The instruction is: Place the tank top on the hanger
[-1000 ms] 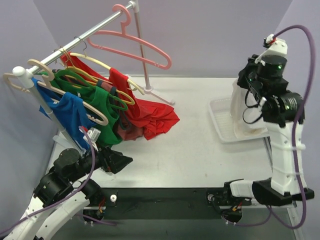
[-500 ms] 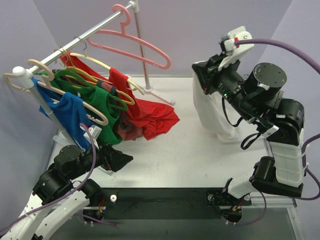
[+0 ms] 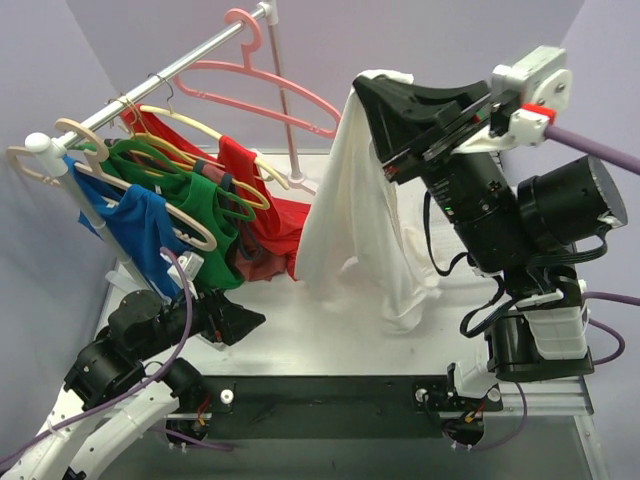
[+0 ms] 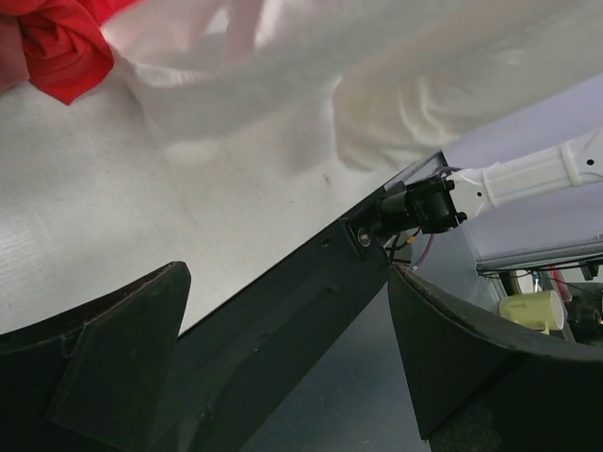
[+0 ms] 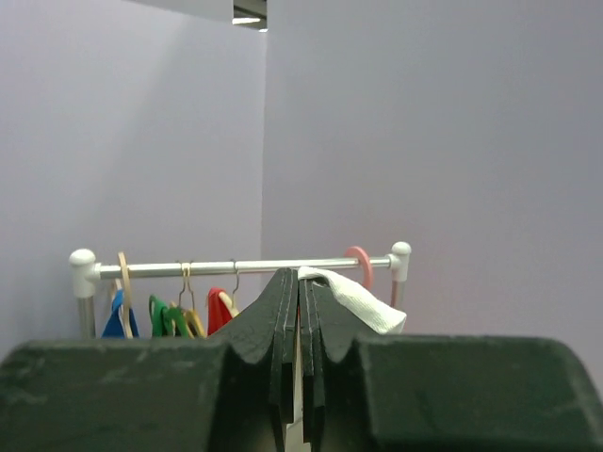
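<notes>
On the left, a blue shirt (image 3: pixel 140 228), green shirts (image 3: pixel 195 200) and red shirts (image 3: pixel 290 228) crowd the near end of a metal rail (image 3: pixel 172 70) on cream hangers (image 3: pixel 195 228), the red cloth sagging onto the white table (image 3: pixel 330 345). Below them, the left gripper (image 3: pixel 240 322) sits low at the near-left corner of the table. Its jaws are spread wide with nothing between them, and its wrist camera looks across the tabletop at white cloth and a scrap of red.

The pink hanger (image 3: pixel 262 98) hangs bare by its hook at the far end of the rail, its shoulders sloping down to the right.

Just right of it, the tank top (image 3: pixel 350 215) dangles in mid-air from the right gripper (image 3: pixel 370 88). The fingers are pressed together on a fold at its top edge, raised to about the height of the rail. The garment falls in long wrinkled folds and its lower end hangs clear above the table. Seen from above, its left side overlaps the tip of the hanger's right shoulder, though it is not possible to tell whether they touch.
</notes>
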Robot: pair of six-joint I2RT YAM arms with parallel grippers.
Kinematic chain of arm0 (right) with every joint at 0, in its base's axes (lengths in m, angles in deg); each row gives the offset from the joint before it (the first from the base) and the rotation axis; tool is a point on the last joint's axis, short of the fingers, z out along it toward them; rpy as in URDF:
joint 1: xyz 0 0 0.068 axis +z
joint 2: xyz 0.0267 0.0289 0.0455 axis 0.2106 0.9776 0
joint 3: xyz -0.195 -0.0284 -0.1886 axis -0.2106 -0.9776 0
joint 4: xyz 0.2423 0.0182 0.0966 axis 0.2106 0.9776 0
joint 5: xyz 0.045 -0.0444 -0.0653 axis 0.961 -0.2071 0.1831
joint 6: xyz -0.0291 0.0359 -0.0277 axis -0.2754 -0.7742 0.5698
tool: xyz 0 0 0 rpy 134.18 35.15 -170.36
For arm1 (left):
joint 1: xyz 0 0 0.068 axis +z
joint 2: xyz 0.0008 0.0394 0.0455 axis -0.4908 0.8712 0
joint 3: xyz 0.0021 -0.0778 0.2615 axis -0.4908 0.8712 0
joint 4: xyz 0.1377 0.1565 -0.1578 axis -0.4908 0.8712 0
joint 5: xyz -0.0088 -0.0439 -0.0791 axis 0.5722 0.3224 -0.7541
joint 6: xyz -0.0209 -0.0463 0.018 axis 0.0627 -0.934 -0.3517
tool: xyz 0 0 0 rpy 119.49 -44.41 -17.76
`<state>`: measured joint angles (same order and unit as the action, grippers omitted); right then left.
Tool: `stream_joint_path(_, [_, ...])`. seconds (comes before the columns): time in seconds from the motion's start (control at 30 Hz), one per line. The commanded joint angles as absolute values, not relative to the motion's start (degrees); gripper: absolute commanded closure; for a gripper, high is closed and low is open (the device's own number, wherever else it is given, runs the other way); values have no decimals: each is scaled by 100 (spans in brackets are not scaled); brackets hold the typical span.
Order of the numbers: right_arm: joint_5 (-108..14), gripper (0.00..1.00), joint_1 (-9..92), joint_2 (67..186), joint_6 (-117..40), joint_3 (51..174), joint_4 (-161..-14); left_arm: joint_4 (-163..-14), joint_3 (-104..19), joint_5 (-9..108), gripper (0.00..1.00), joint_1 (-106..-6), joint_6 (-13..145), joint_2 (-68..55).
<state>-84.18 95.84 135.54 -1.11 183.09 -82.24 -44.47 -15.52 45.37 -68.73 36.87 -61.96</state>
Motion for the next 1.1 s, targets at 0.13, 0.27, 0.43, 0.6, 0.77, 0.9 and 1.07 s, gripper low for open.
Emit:
stream_joint_path(0.13, [-8972, 100, 9425, 13403, 523, 17820, -9172, -4420, -1777, 4584, 3, -6886, 3779, -6169])
stream_joint_path(0.27, [-9543, 100, 8891, 13034, 173, 16828, -8916, -4376, -1794, 4602, 3, -6895, 3761, -6195])
stream_joint_path(0.43, [-10545, 100, 7696, 12463, -198, 15695, -8898, -4279, -1794, 4611, 3, -6895, 3735, -6265])
stream_joint_path(0.6, [-10757, 100, 6291, 12243, -697, 14727, -8179, -4253, -1742, 4514, 3, -6895, 3735, -6266])
stream_joint_path(0.77, [-10714, 100, 5146, 12102, -1585, 14102, -7467, -4130, -1733, 4278, 3, -6895, 3831, -6046])
stream_joint_path(0.9, [-10249, 100, 4548, 12102, -2199, 14066, -6694, -3963, -1715, 3978, 3, -6895, 4042, -5669])
stream_joint_path(1.07, [-8409, 53, 4433, 11813, -2807, 13514, -5560, -3761, -1636, 3978, 6, -6921, 4280, -5124])
